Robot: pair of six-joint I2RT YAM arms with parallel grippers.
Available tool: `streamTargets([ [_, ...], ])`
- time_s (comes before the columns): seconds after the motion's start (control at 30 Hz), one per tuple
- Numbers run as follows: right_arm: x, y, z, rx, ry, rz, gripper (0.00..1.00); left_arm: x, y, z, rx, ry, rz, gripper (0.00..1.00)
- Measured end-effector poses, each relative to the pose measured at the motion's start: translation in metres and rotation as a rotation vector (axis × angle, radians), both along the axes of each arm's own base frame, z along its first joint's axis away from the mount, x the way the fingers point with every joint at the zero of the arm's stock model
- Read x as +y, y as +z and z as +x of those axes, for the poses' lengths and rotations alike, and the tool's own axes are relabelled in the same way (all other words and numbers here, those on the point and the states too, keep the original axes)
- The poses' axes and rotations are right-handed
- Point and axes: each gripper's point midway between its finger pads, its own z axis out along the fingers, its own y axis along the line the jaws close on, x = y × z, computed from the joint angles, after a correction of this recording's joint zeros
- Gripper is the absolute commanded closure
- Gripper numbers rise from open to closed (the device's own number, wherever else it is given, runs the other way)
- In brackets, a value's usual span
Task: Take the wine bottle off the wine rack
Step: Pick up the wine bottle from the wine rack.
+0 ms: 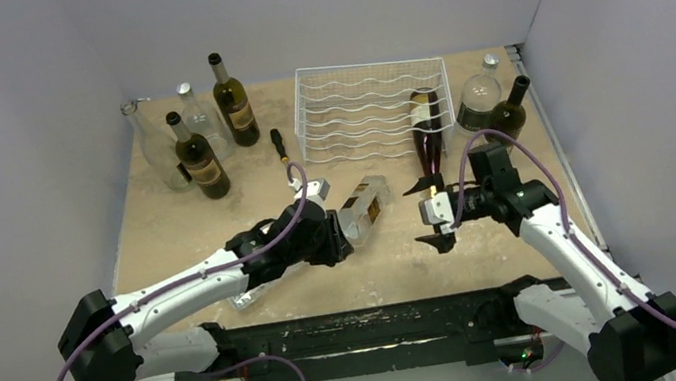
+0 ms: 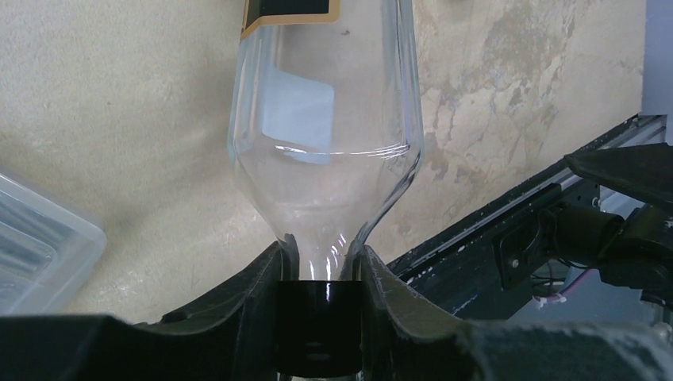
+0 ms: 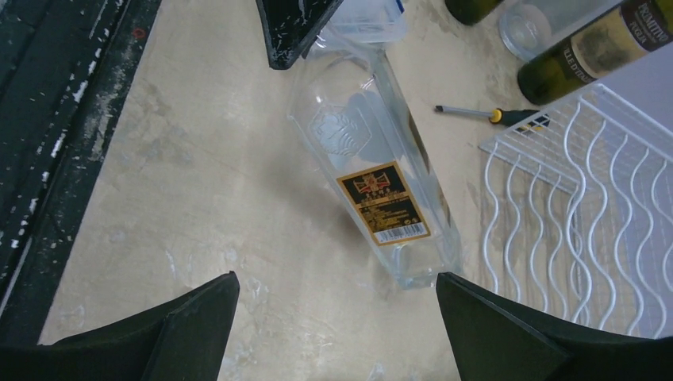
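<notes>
We hold the clear glass, black-labelled bottle by its neck, left gripper clamped tight.
It is just off the white wire rack's front edge, over bare tan tabletop; our right gripper gapes empty beside it.

The clear square glass bottle has a black cap and a black label edged in gold. The white wire rack shows wavy rows. The desk is mottled beige.

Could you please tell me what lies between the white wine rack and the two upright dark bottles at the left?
A small black-handled screwdriver lies there, between the wine rack and the dark bottles; the top view shows it most plainly.
</notes>
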Motion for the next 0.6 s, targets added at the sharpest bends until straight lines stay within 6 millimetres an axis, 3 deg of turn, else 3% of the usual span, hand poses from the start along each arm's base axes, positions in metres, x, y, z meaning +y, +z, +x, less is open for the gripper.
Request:
streamTargets([
  [0.33,0.037,-0.005,0.014,-0.134,0.064,-0.061,0.01,-0.004,0.007,-0.012,0.072,0.002,-0.056,1.00],
  [0.6,0.052,-0.030,0.002,-0.126,0.101,-0.085,0.01,-0.014,0.008,-0.020,0.133,-0.003,-0.103,1.00],
])
